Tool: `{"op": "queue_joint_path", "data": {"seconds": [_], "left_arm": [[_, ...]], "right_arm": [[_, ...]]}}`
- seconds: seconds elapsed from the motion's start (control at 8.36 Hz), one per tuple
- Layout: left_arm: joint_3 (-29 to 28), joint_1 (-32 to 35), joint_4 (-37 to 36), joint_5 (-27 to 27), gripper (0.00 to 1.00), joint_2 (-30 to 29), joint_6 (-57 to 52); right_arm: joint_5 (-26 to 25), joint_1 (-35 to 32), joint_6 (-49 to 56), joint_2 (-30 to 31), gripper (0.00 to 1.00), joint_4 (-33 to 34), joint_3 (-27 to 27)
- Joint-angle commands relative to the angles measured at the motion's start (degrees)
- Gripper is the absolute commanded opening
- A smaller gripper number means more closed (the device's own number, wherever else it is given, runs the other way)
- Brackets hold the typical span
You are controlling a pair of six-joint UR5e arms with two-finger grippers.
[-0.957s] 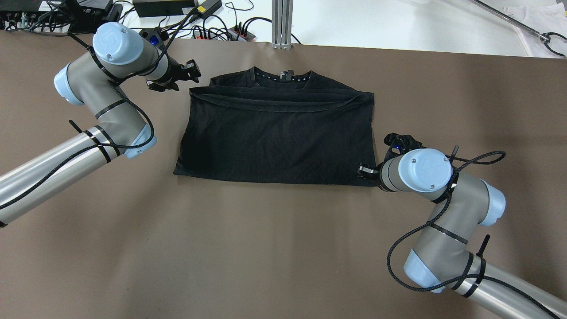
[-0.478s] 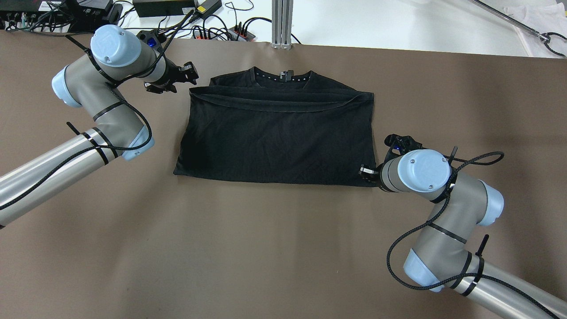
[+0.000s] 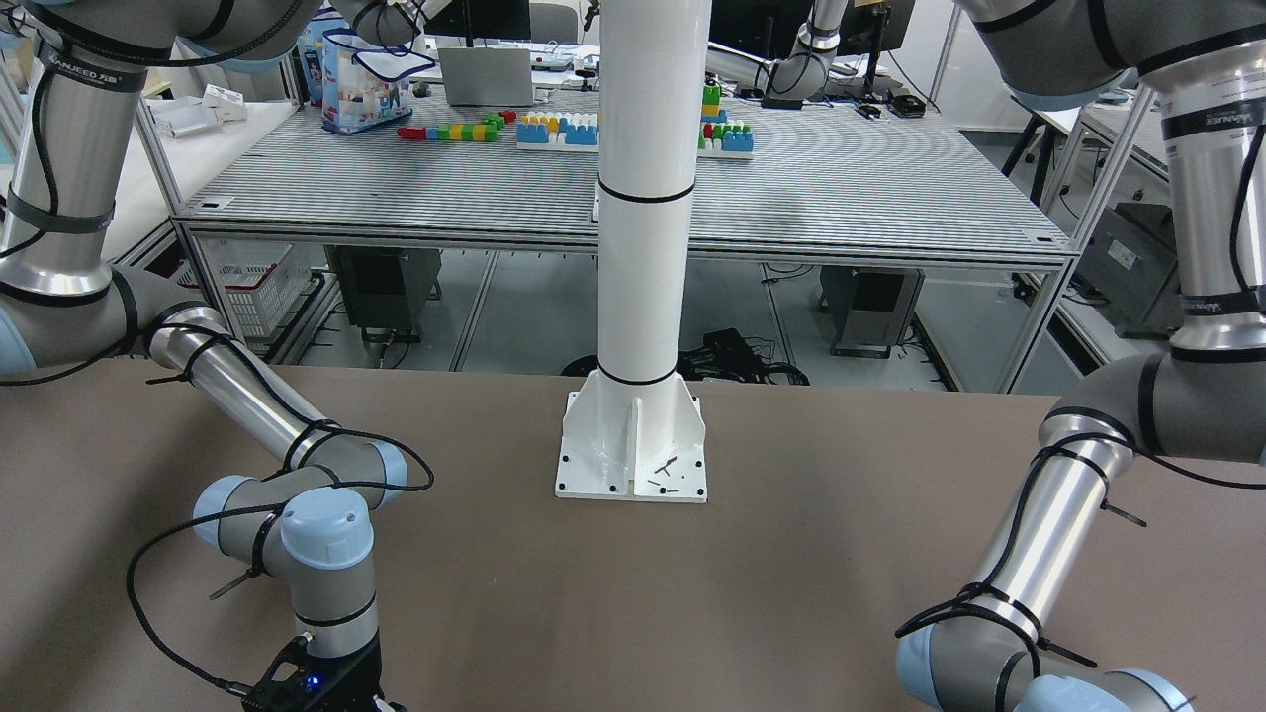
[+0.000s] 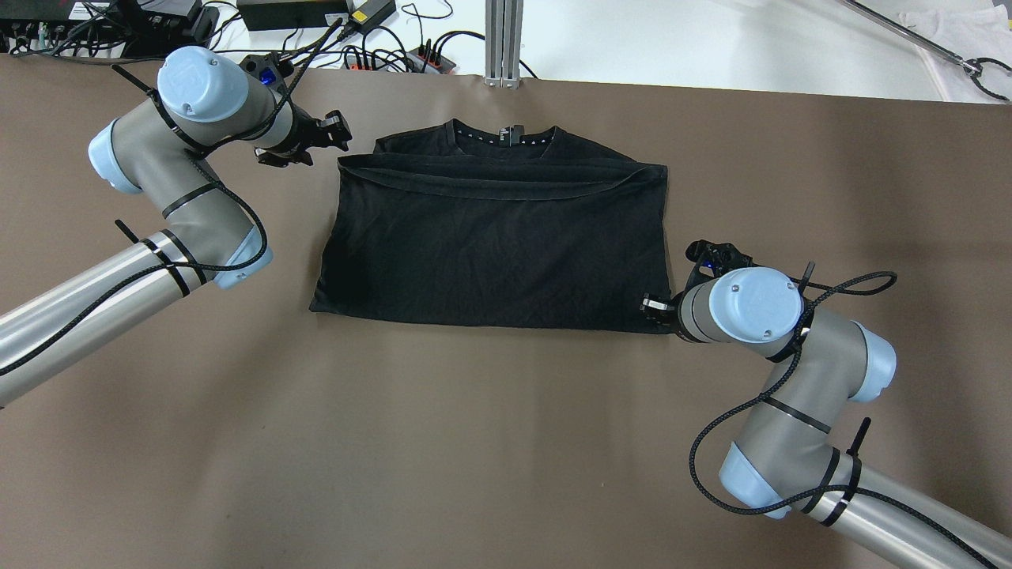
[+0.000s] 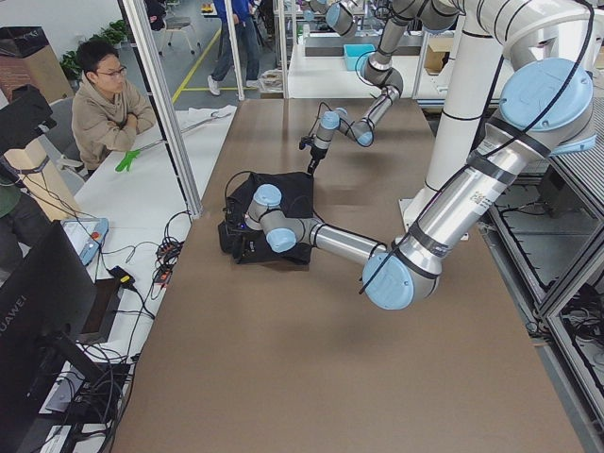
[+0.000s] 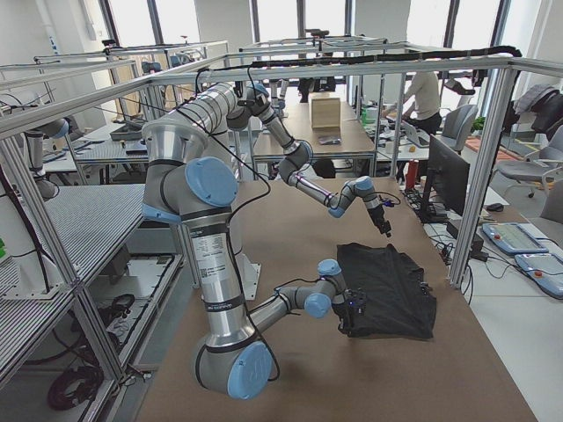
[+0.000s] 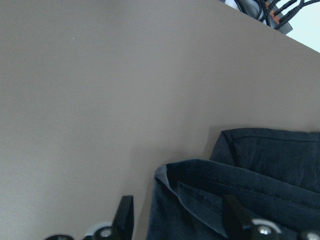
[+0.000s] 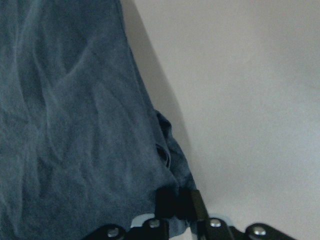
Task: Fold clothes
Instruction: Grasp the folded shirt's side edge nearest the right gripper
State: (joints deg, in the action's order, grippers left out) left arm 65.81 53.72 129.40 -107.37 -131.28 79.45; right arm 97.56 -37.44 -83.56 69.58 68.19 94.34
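A: Change?
B: Left gripper (image 4: 330,130) has backed slightly off the garment's (image 4: 490,237) far-left corner; jaws apart, empty.
A: Progress?
B: Garment lies mid-table (image 4: 506,442), folded once, hem below collar. Right gripper (image 4: 653,305) is closing on its near-right corner; sideways fold probably remains.

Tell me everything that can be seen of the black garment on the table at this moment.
The black garment is a plain, matte, soft-looking shirt lying flat on the brown table. It is folded once, so its stitched hem runs across just short of the round neckline at the far edge. Faint creases cross the top layer. The right claw is closing on its near right corner. The open left claw hangs above the table just off the far left corner, not touching the cloth.
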Motion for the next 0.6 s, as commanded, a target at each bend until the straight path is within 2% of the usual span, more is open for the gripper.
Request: {"op": "queue_joint_path", "data": {"seconds": [0.0, 0.24, 0.48], "left_arm": [[0.55, 0.07, -0.02, 0.05, 0.68, 0.32, 0.01], [0.55, -0.02, -0.02, 0.05, 0.68, 0.32, 0.01], [0.55, -0.02, -0.02, -0.12, 0.68, 0.23, 0.01]], "right_arm": [[0.00, 0.17, -0.02, 0.21, 0.00, -0.16, -0.04], [0.61, -0.09, -0.55, 0.38, 0.00, 0.01, 2.84], [1.31, 0.34, -1.16, 3.27, 0.00, 0.98, 10.29]]}}
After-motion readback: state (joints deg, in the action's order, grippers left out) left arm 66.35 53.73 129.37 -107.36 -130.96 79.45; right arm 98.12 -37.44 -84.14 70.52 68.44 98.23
